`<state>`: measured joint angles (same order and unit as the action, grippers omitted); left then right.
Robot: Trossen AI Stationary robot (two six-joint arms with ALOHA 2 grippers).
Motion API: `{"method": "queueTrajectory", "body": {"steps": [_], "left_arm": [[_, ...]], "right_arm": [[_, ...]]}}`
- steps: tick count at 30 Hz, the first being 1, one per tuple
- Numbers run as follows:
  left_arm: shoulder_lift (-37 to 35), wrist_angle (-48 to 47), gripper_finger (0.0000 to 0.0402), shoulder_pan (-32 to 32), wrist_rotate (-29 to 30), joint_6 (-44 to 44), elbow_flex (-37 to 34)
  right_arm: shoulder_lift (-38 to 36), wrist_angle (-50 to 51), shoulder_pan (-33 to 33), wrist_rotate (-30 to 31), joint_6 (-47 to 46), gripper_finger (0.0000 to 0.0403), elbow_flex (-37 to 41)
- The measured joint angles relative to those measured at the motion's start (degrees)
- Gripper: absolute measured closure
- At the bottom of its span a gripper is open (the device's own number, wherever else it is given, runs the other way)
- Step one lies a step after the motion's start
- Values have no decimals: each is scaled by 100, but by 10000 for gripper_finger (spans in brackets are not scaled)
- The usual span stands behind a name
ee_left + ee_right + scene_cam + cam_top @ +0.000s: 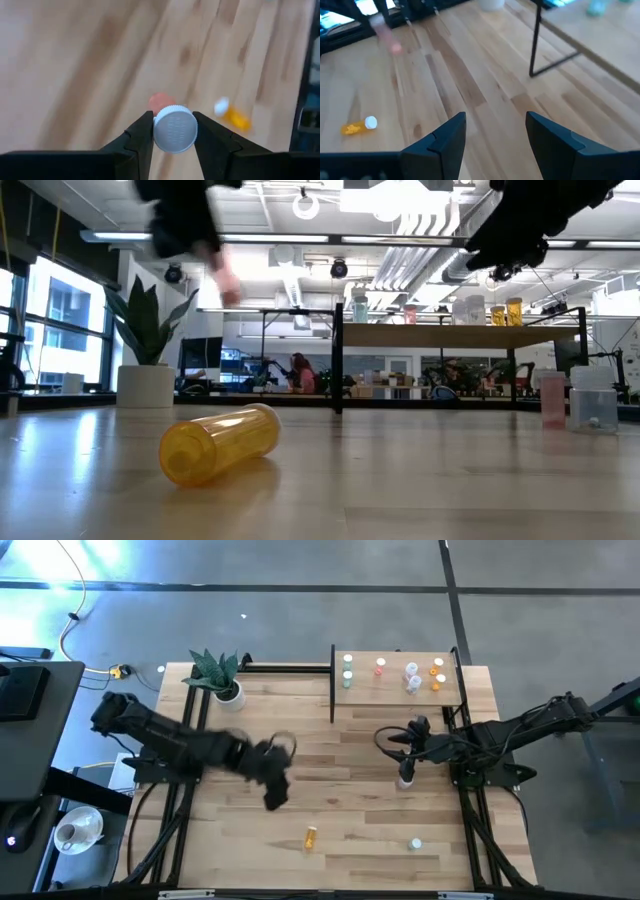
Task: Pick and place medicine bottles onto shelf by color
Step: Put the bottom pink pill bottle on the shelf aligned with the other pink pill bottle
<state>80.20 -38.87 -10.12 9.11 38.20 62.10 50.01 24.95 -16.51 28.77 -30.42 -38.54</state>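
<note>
Overhead, the left end effector (172,131) is gripping a pink medicine bottle (173,128) by its pale cap above the planked bench (350,820). An orange bottle (219,443) is lying on its side near the front edge. The right end effector (496,131) is hanging with fingers spread, holding nothing, beside the shelf (395,692), which is carrying several upright bottles; a potted plant (146,340) and office lights are showing behind.

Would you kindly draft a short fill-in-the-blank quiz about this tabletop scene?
1. The left gripper is shut on a small bottle with a ____ cap.
2. The orange plastic pill bottle on the planked table lies on its ____.
3. The right gripper holds ____.

Missing: white; side; nothing
</note>
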Motion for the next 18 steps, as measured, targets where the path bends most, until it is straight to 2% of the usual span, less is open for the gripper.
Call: {"method": "queueTrajectory", "body": {"steps": [8, 13, 18], "left_arm": [[88, 32, 288, 1600, -112, -2290, 1432], [99, 22, 288, 2323, -112, -3005, 2269], [105, -37, 288, 2796, -108, -3244, 2813]], "right_arm": [[183, 712, -2, -138, -786, 205, -2], [228, 909, -2, -142, -1089, 205, -2], [328, 954, -2, -144, -1224, 205, -2]]}}
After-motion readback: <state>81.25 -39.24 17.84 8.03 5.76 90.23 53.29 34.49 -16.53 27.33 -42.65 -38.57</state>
